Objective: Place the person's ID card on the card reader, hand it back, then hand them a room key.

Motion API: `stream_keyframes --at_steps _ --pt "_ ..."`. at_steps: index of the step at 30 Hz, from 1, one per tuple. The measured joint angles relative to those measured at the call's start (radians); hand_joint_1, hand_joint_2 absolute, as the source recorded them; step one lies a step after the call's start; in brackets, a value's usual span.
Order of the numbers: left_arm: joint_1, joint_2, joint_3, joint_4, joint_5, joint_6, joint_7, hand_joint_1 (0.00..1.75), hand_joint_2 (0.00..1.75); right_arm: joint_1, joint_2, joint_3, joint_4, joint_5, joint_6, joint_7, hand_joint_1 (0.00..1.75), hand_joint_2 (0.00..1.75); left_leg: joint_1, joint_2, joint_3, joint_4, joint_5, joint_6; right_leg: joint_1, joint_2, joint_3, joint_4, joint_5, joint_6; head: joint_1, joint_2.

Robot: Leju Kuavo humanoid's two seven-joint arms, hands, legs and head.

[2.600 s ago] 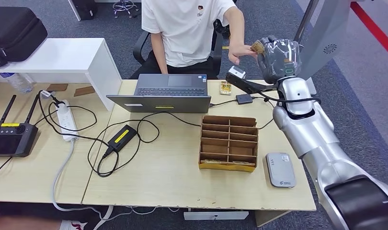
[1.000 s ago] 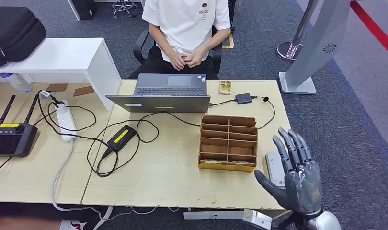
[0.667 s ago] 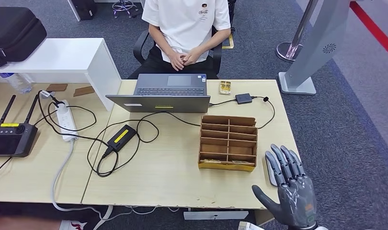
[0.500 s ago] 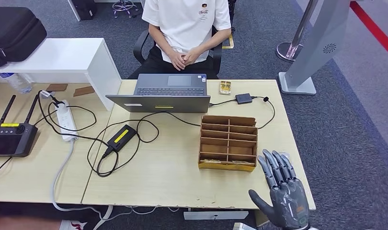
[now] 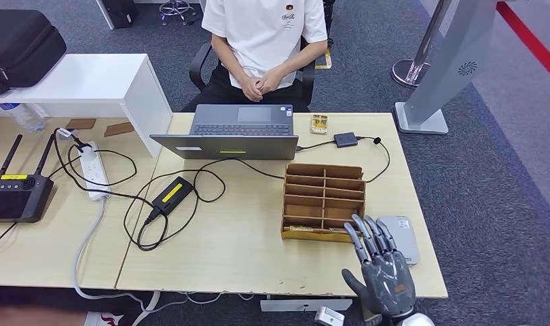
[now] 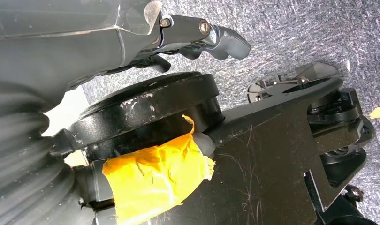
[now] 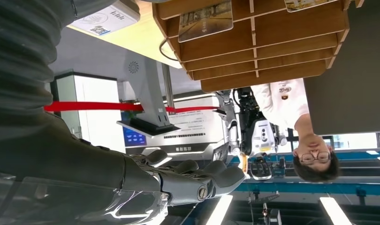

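One step: room key pending.
Right hand point(image 5: 379, 272): empty, fingers spread, beside wooden organizer point(image 5: 324, 201).
Next: pick card point(image 7: 206, 19) from organizer.

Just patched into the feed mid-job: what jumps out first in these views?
The right hand, dark fingers spread and holding nothing, is raised over the desk's near edge, just in front of the wooden slotted organizer and beside the grey card reader. Across the desk a person in a white shirt sits behind the open laptop, hands clasped. Cards lie in the organizer's nearest slots.
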Motion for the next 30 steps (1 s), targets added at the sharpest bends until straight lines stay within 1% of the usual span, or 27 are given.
stream_keyframes --at_steps 14,27,30 --pt "-0.006 0.000 -0.022 0.000 -0.012 -0.004 0.011 0.00 1.75 -0.071 0.069 -0.034 0.123 0.048 0.000 -0.018 0.00 1.75 0.000 0.000 0.000 0.000 0.000 0.000 0.000 0.000 0.000 0.000 0.000 0.000 0.000 0.000" --pt "-0.010 0.000 -0.042 0.000 -0.021 -0.007 0.019 0.00 1.75 -0.114 0.112 -0.087 0.220 0.065 0.000 -0.031 0.00 1.75 0.000 0.000 0.000 0.000 0.000 0.000 0.000 0.000 0.000 0.000 0.000 0.000 0.000 0.000" --pt "-0.009 0.000 -0.044 0.000 -0.023 0.006 0.014 0.00 1.75 -0.120 0.119 -0.100 0.236 0.068 0.000 -0.033 0.00 1.75 0.000 0.000 0.000 0.000 0.000 0.000 0.000 0.000 0.000 0.000 0.000 0.000 0.000 0.000"
